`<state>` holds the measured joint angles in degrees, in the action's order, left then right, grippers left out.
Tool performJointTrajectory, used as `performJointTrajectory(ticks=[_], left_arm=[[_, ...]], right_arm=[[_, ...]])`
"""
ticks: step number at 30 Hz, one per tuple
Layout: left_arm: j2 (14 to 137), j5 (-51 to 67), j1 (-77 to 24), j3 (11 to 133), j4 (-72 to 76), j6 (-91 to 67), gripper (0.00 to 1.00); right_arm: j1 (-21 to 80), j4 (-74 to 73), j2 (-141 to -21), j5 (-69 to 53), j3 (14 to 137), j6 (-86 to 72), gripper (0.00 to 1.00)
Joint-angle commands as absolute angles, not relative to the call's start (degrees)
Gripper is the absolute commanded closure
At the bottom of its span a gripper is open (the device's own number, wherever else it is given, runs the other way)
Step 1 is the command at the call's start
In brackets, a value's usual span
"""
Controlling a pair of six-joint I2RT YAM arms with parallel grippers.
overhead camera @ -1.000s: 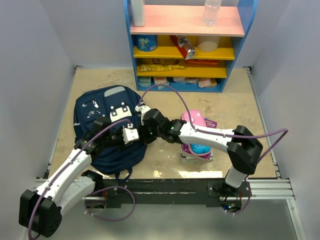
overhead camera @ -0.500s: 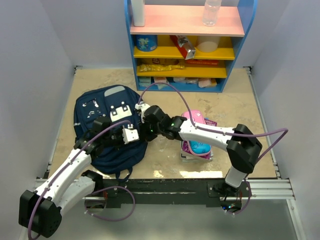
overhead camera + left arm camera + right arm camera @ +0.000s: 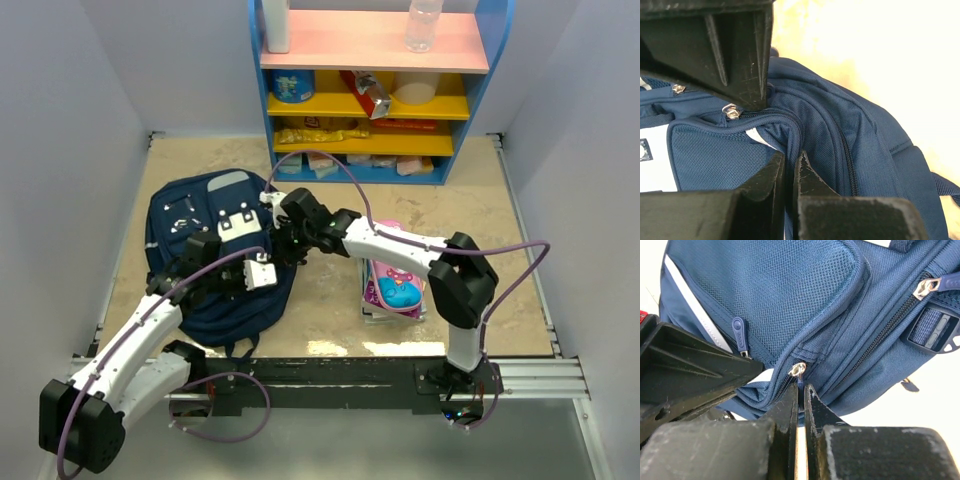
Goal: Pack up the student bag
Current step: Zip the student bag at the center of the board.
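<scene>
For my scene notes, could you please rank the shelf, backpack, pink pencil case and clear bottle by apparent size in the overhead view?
Largest first:
shelf, cropped by the frame
backpack
pink pencil case, partly covered
clear bottle, also cropped

A blue shelf unit stands at the far edge of the beige tabletop. On its pink top shelf stands a clear bottle; on the yellow shelf below, a blue tin, a red packet and a white tub. Well in front of the unit, a pink pencil case lies on a stack of books on the tabletop.
</scene>
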<state>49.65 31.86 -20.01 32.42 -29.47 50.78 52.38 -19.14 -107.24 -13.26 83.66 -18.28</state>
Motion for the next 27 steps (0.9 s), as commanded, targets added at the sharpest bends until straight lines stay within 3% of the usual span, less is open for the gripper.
performJointTrajectory(ticks=[1, 5, 7, 8, 10, 13, 27], left_arm=[[49.66, 38.85, -20.57, 34.10, -37.88, 54.49, 1.00], [50.01, 39.37, -20.57, 34.80, -38.14, 54.40, 1.00], [50.18, 39.55, -20.57, 35.33, -38.15, 53.97, 1.00], [50.36, 39.46, -20.57, 35.51, -38.14, 53.70, 1.00], [50.62, 39.03, -20.65, 36.38, -38.58, 53.09, 1.00], [51.06, 38.41, -20.48, 37.53, -40.24, 52.65, 1.00], [50.88, 35.86, -20.48, 42.01, -46.31, 50.28, 1.00]], right_arm=[[48.96, -10.46, -109.24, -7.74, 91.22, -16.26, 1.00], [48.69, -10.81, -110.82, -3.62, 95.09, -16.52, 0.97], [48.43, -10.81, -110.92, -2.20, 95.89, -16.96, 0.82], [48.34, -10.64, -110.40, -1.33, 95.98, -17.48, 0.62], [47.99, -10.46, -109.08, -0.36, 94.49, -17.75, 0.47], [47.03, -7.57, -104.60, 0.78, 88.89, -19.33, 0.39], [44.38, 1.93, -92.28, -4.92, 65.13, -33.13, 0.53]])
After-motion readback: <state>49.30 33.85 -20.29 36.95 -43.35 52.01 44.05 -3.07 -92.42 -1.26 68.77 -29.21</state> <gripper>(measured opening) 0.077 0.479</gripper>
